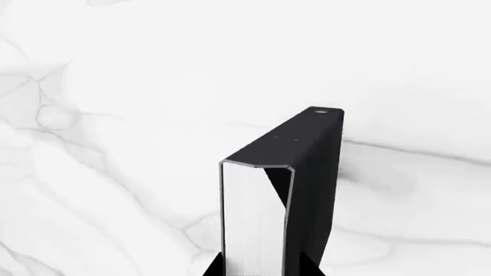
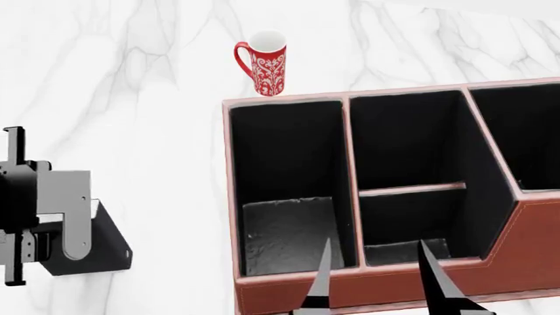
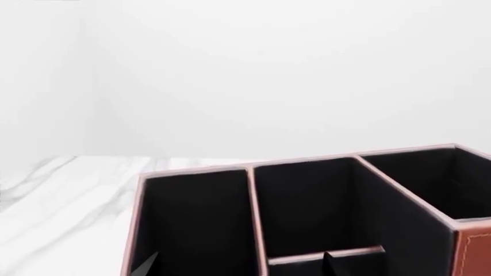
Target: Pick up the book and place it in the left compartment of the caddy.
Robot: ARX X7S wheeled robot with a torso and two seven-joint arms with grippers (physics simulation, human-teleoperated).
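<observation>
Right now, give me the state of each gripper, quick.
Left gripper: shut on the book, held off the marble table.
Right gripper: open, holding nothing, fingers spread at the caddy.

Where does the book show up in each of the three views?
Head view: the book sits at lower left, at the left gripper, left of the caddy.
Left wrist view: bottom centre, seen close up.
Right wrist view: not in it.
Shared landmark: the white marble tabletop.

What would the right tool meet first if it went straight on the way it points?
Probably the caddy: the right tool points at its near wall and middle slots. Depth is unclear, so it might clear the rim and enter a slot.
</observation>
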